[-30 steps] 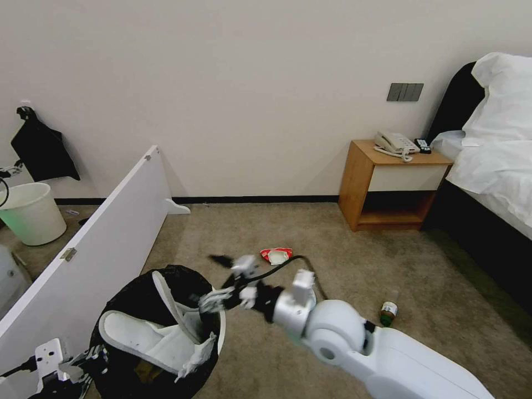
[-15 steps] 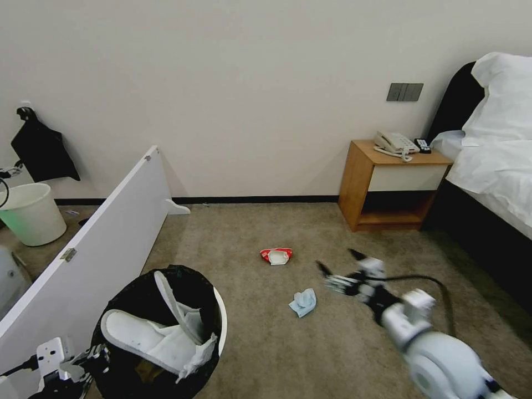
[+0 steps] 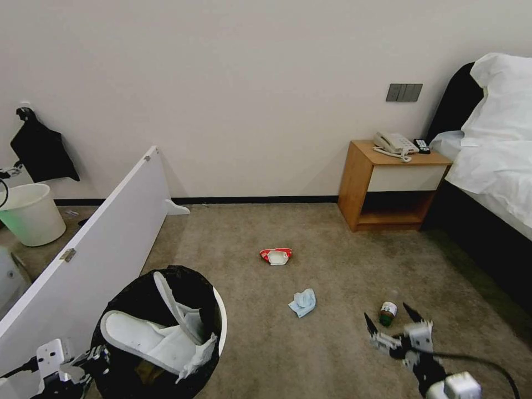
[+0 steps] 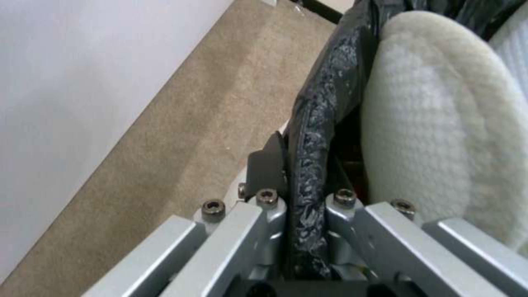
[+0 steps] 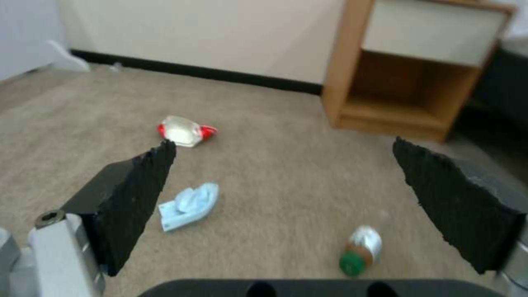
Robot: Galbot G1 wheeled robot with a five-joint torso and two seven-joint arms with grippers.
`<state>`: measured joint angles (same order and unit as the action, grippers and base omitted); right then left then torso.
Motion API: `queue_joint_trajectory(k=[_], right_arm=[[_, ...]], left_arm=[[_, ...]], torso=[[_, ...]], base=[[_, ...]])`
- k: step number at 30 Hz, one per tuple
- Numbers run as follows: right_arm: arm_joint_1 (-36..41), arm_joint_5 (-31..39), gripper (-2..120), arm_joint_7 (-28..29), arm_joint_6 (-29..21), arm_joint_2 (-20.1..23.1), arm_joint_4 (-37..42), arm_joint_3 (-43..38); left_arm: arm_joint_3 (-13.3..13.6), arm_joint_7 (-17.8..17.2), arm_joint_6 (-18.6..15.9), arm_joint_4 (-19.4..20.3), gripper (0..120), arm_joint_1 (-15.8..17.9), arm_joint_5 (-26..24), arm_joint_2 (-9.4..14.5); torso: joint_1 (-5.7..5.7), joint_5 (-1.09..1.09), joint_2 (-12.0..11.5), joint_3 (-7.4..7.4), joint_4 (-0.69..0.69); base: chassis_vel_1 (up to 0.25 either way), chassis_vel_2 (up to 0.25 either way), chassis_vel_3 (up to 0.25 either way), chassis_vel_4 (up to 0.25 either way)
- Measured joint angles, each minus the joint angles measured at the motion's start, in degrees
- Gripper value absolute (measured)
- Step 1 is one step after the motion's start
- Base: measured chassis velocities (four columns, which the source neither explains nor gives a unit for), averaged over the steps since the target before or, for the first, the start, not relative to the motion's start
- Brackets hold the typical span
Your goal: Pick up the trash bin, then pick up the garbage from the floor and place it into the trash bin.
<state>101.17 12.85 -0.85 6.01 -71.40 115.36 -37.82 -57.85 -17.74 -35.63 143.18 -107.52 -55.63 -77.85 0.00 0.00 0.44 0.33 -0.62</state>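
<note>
1. Black crinkly bag lines the trash bin [image 3: 160, 332], which you hold at about 7 o'clock in your head view; your left gripper [image 4: 305, 198] is clamped tight on its bagged rim.
2. White slippers [image 3: 152, 330] sit inside the bin, one flat, one tilted on edge.
3. Beige carpet floor [image 3: 249, 233] carries the remaining garbage: a red-white packet [image 3: 276, 255] near the centre, a pale-blue wad [image 3: 303, 302] toward 6 o'clock from it.
4. A small green bottle [image 3: 388, 313] lies at about 4 o'clock.
5. Your right gripper [image 3: 392, 328] hovers just beside that bottle, fingers spread wide, holding nothing.
6. A wooden nightstand [image 3: 396, 185] stands at 2 o'clock.
</note>
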Motion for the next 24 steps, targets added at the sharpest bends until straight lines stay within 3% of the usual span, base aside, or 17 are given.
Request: queue_joint_trajectory(k=[6,24], right_arm=[[2.08,-4.12,100,0.17,2.35,-3.65,-1.46,-1.73],[0.42,-5.49,100,-5.2,7.11,-5.51,-9.18,-4.04]], left_arm=[[0.08,0.29,0.1,-0.01,2,0.04,0.06,-0.2],[0.35,0.21,0.1,-0.41,2,0.4,-0.14,-0.05]], torso=[[0.0,-0.01,0.0,0.0,0.0],[0.0,0.0,-0.01,0.0,0.0]], base=[[0.0,0.0,0.0,0.0],[0.0,0.0,0.0,0.0]])
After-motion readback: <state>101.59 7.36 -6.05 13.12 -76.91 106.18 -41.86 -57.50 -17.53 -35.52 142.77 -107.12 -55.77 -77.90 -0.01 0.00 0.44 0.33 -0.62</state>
